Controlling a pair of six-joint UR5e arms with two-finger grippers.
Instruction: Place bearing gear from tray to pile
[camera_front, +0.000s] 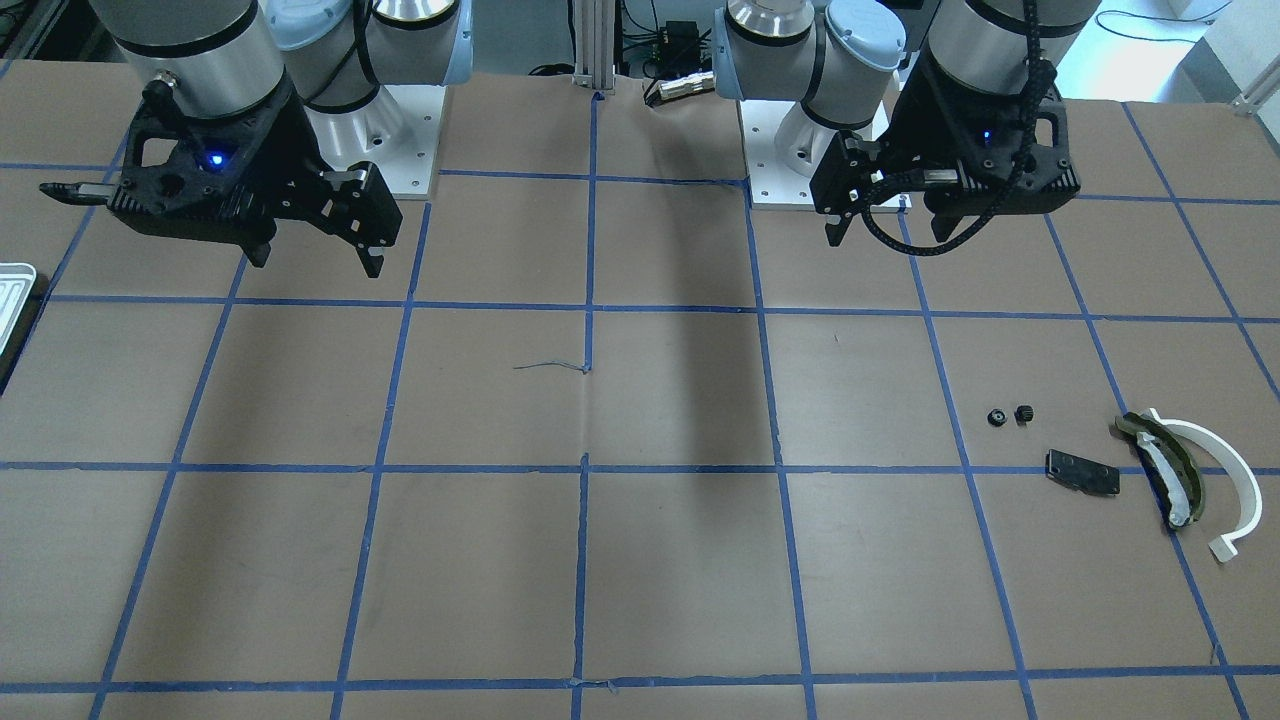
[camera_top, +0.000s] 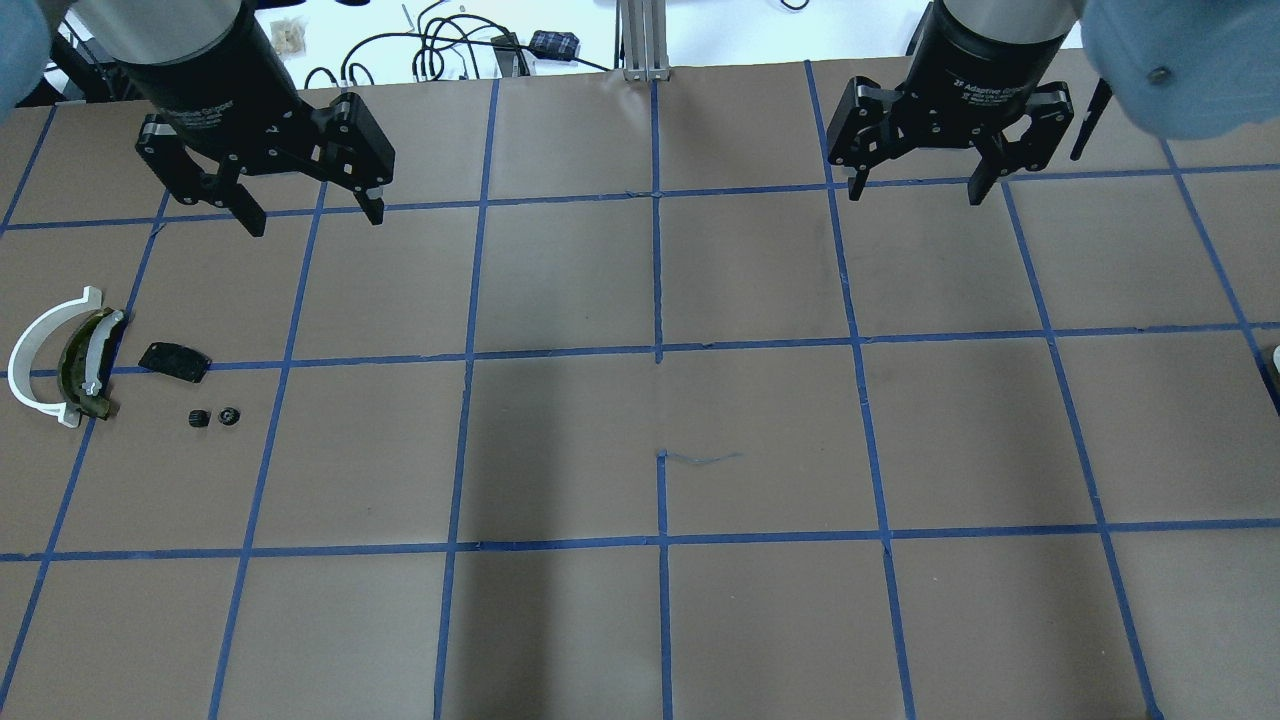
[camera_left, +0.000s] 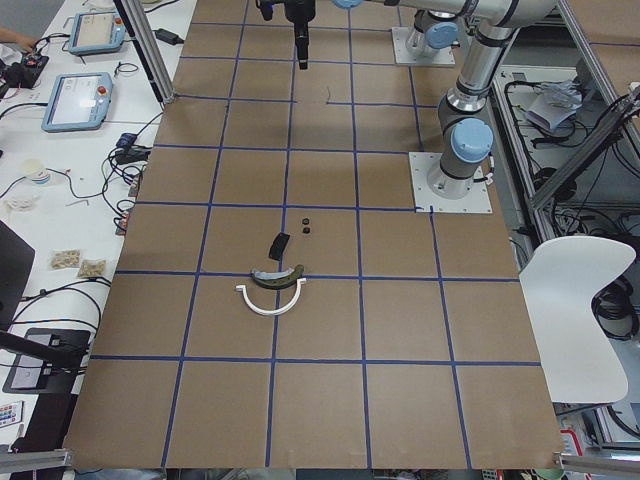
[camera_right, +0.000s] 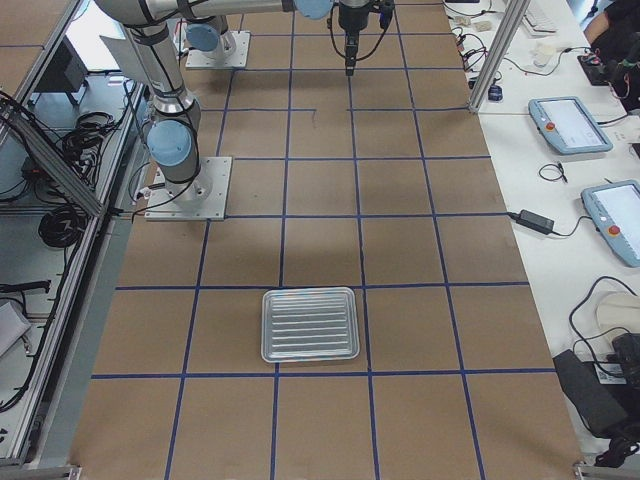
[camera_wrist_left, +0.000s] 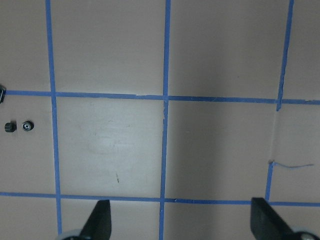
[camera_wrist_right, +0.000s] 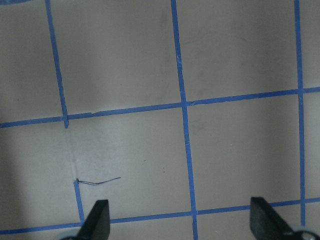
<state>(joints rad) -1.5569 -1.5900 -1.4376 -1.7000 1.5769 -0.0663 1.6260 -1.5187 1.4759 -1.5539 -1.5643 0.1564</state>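
Note:
The bearing gear (camera_front: 996, 418) is two tiny black round pieces lying side by side on the brown table, not in the tray. They also show in the overhead view (camera_top: 229, 416) and at the left edge of the left wrist view (camera_wrist_left: 27, 127). Beside them lies the pile: a flat black plate (camera_front: 1082, 472), a dark olive padded strip (camera_front: 1165, 470) and a white half-ring arc (camera_front: 1228, 470). The white ridged tray (camera_right: 310, 325) stands empty at the table's other end. My left gripper (camera_top: 315, 220) hangs open and empty above the table, behind the pile. My right gripper (camera_top: 915, 193) hangs open and empty.
The table is brown paper with a blue tape grid. A thin loose thread (camera_front: 550, 367) lies near its middle. Only a corner of the tray (camera_front: 12, 290) shows in the front-facing view. Side desks hold tablets (camera_right: 570, 125) and cables.

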